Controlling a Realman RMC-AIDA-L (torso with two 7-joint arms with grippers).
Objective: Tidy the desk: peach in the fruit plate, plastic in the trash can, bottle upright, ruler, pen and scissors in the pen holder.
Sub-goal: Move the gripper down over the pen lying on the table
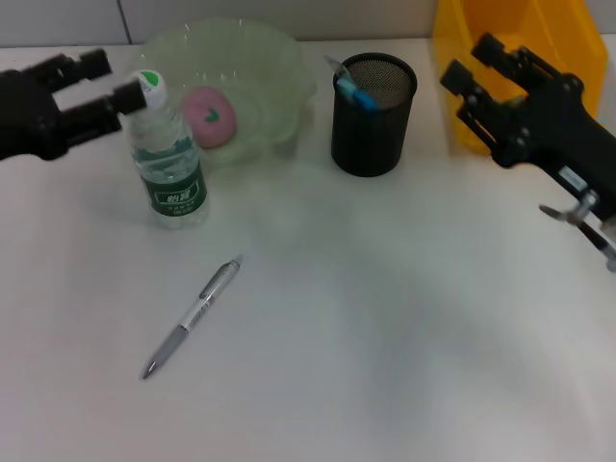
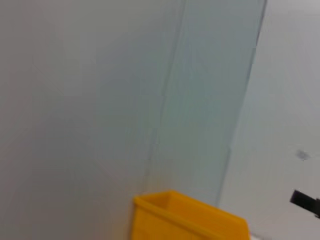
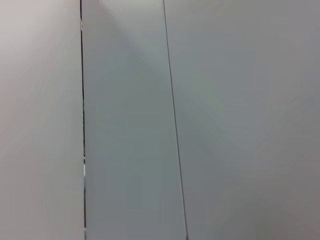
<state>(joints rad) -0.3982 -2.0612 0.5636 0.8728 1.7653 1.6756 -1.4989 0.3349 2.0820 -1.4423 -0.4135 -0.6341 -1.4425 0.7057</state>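
On the white worktop [image 1: 385, 337], the yellow trash can [image 1: 520, 58] stood behind the right gripper [image 1: 469, 69], jaws spread, while the left gripper [image 1: 104, 82], jaws parted, hovered beside the upright water bottle [image 1: 166, 159], the peach [image 1: 209, 116] lay in the green fruit plate [image 1: 279, 67], scissors [image 1: 351, 85] poked from the mesh pen holder [image 1: 373, 114], and the pen [image 1: 192, 316] lay loose.

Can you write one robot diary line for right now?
bottle upright | peach in plate | pen on desk | left tool by bottle

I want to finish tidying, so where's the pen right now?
In the head view the pen lies flat on the table, on the robot's left, in front of the upright bottle and apart from it.
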